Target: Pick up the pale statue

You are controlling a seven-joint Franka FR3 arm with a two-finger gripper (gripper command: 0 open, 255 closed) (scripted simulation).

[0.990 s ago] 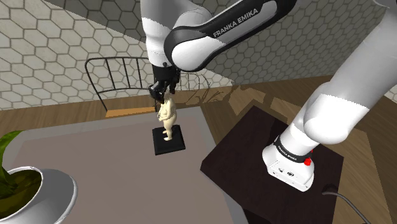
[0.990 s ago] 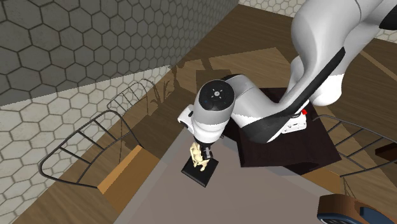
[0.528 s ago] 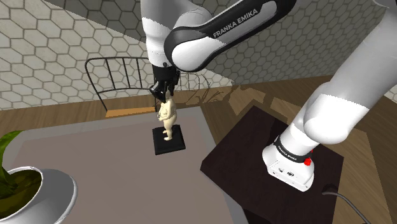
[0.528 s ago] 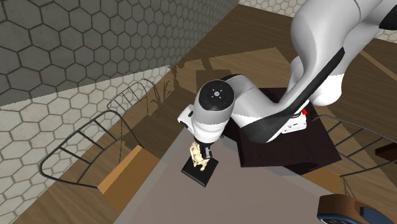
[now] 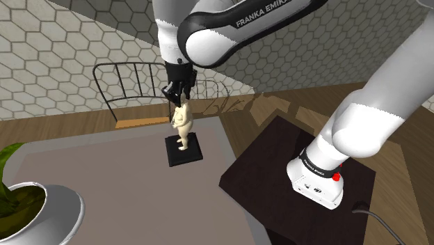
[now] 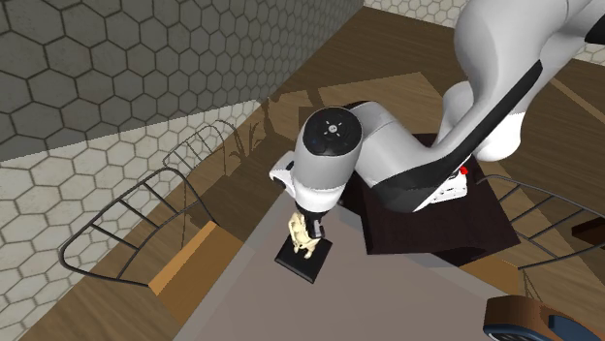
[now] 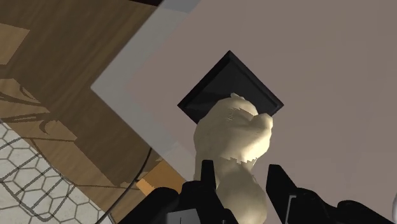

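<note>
Shoulder view: the arm [image 5: 236, 28] reads "FRANKA EMIKA". Its gripper [image 5: 179, 97] clasps the top of the pale statue [image 5: 182, 125], which stands upright on its black base [image 5: 184, 150] by the table's [image 5: 125, 181] far edge. A white pot [image 5: 59, 209] holds a green plant [image 5: 10, 198].

Second exterior view: the gripper [image 6: 310, 225] pinches the statue [image 6: 302, 238] from above.

Wrist view: both fingers [image 7: 207, 181] press the statue [image 7: 232, 137] between them.

White arm [image 5: 379, 97] with dark joints [image 5: 186, 43], black hand [image 5: 179, 99], FRANKA EMIKA lettering [image 5: 263, 14].
</note>
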